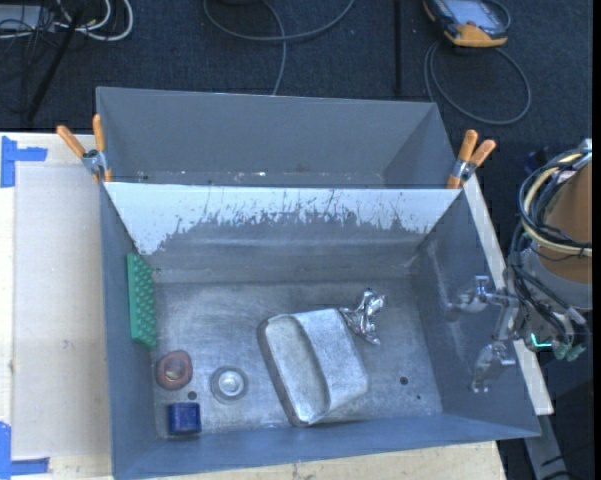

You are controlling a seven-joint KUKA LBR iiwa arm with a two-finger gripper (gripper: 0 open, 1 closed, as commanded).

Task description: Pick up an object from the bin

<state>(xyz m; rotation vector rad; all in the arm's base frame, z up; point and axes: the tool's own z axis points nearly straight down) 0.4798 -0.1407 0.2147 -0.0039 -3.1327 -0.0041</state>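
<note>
Pincer (483,330) spread wide and empty by the bin's (280,158) right wall.
Foil tray (315,363) and crumpled foil (365,315) lie mid-floor, well apart from it.

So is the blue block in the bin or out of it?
In. The blue block sits on the floor of the bin, at its lower left corner, next to a brown disc.

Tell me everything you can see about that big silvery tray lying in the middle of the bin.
The silvery tray is a shallow rounded rectangle with a paler rim, dull grey metal or foil by its look. It lies flat on the floor of the bin, a little right of centre, its long side running diagonally. A crumpled foil piece sits against its upper right corner.
</note>
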